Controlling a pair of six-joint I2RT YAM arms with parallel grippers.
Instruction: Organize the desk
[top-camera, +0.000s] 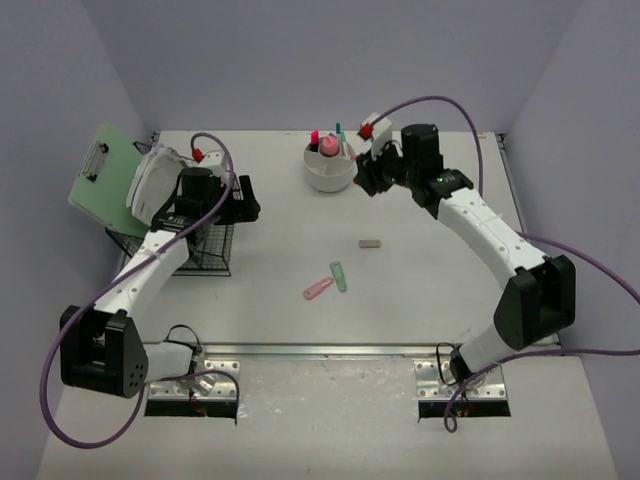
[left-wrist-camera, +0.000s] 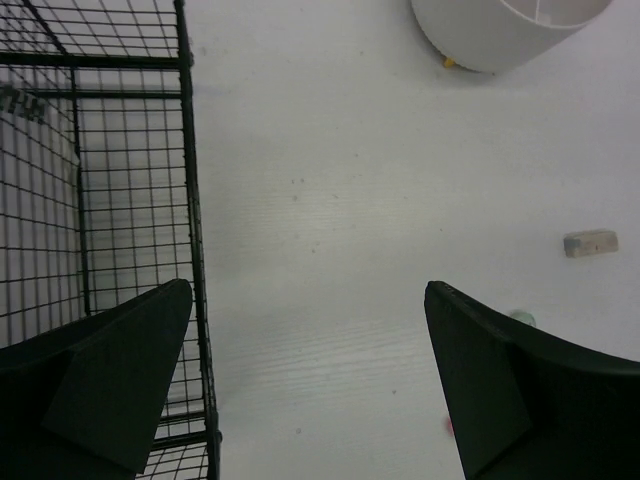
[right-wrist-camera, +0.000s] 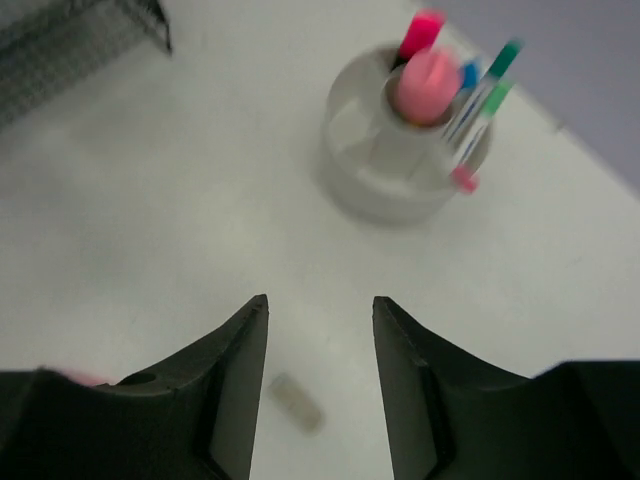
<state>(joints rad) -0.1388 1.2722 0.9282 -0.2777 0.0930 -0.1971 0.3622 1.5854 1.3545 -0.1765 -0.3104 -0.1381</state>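
The desk (top-camera: 420, 290) is an off-white tabletop. On it lie a small grey eraser (top-camera: 370, 242), a pink highlighter (top-camera: 318, 289) and a green highlighter (top-camera: 339, 276). A white pen cup (top-camera: 328, 168) at the back holds several pens and a pink item. My right gripper (top-camera: 361, 180) hovers just right of the cup, open, with nothing between its fingers. In the right wrist view the eraser (right-wrist-camera: 295, 402) shows on the desk below the right gripper (right-wrist-camera: 320, 310), and the cup (right-wrist-camera: 405, 150) lies beyond. My left gripper (top-camera: 244, 197) stands wide open beside the wire basket (top-camera: 200, 245).
A green clipboard (top-camera: 103, 166) and white papers (top-camera: 155, 175) lean in the black wire basket at the left. In the left wrist view the basket (left-wrist-camera: 130, 200) fills the left side, with the cup (left-wrist-camera: 500, 30) and eraser (left-wrist-camera: 590, 242) to the right. Lavender walls enclose the desk.
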